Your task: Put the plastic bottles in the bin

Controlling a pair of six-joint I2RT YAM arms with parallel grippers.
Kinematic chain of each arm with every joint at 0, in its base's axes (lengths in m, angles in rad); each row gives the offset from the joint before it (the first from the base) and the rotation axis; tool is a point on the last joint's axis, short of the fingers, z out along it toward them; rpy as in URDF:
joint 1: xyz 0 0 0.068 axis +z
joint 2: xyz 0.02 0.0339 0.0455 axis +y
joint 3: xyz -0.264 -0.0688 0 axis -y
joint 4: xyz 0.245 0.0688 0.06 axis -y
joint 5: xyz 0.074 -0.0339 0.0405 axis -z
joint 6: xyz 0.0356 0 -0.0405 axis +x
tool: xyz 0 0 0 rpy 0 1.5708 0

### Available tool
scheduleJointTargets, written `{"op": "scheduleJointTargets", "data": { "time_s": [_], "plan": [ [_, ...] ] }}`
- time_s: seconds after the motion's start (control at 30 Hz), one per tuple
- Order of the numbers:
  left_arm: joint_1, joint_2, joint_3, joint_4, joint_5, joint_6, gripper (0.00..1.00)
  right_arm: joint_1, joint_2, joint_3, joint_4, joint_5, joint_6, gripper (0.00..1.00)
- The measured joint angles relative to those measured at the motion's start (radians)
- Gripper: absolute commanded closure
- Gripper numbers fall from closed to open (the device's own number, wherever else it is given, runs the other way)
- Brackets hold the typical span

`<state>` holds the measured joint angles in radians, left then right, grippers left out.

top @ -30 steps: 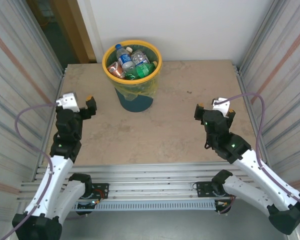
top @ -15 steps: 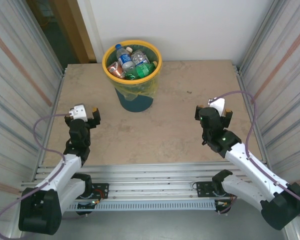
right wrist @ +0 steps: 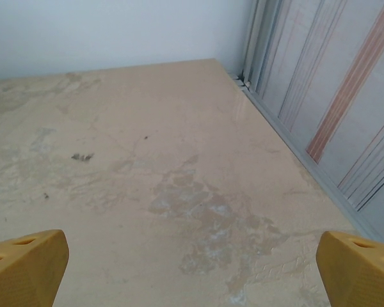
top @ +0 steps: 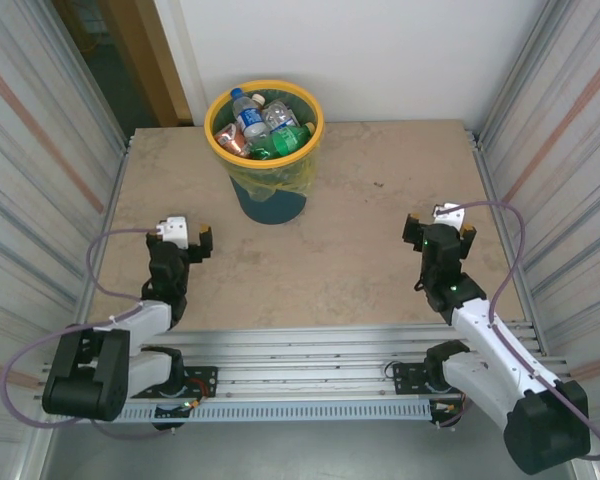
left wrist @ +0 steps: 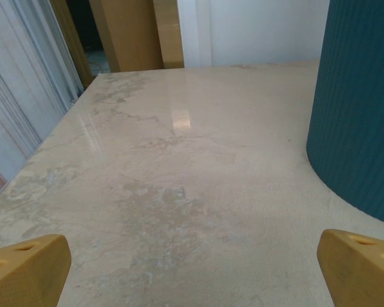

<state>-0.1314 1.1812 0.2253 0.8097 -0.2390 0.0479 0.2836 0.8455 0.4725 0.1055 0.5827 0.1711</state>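
The bin (top: 265,178), yellow-rimmed with a teal body and a yellow-green liner, stands at the table's far centre-left. Several crushed plastic bottles (top: 263,127), clear, green and brown-orange, lie heaped inside it. Its teal wall (left wrist: 361,115) rises at the right of the left wrist view. My left gripper (top: 184,240) sits low near the front left of the table, open, with nothing between its yellow fingertips (left wrist: 25,272). My right gripper (top: 439,228) hangs well above the table at the right, also open and empty, its fingertips (right wrist: 361,268) wide apart over bare table.
The beige marbled table (top: 360,200) is fenced by corrugated metal walls left and right (right wrist: 333,96) and a white wall behind. A wooden door frame (left wrist: 137,32) stands beyond the far left corner. A metal rail runs along the near edge.
Both arms have drawn back and down toward their bases at the near edge; the left gripper moved right and nearer, the right one nearer and slightly right. The bin and bottles are unmoved.
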Motion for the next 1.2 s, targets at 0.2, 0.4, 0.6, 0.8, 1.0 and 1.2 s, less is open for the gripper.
{"op": "scheduleJointTargets", "data": {
  "time_s": [0.2, 0.4, 0.6, 0.8, 1.0, 1.2],
  "plan": [
    [0.013, 0.127, -0.007, 0.099, 0.058, 0.029, 0.01, -0.062, 0.021, -0.061, 0.103, -0.063, 0.0, 0.02],
    [0.022, 0.218, -0.005, 0.164, 0.133, 0.058, 0.01, -0.127, 0.069, -0.126, 0.224, -0.13, -0.001, 0.02],
    [0.043, 0.328, 0.016, 0.203, 0.2, 0.067, 0.01, -0.201, 0.106, -0.18, 0.345, -0.191, -0.005, 0.02],
    [0.111, 0.328, 0.138, 0.078, 0.336, 0.063, 0.01, -0.264, 0.211, -0.203, 0.471, -0.253, -0.004, 0.02],
    [0.163, 0.33, 0.177, 0.021, 0.399, 0.043, 0.01, -0.28, 0.378, -0.205, 0.613, -0.315, -0.007, 0.02],
    [0.154, 0.33, 0.177, -0.019, 0.396, 0.03, 0.01, -0.296, 0.584, -0.205, 0.766, -0.376, -0.025, 0.02]
  ]
}}
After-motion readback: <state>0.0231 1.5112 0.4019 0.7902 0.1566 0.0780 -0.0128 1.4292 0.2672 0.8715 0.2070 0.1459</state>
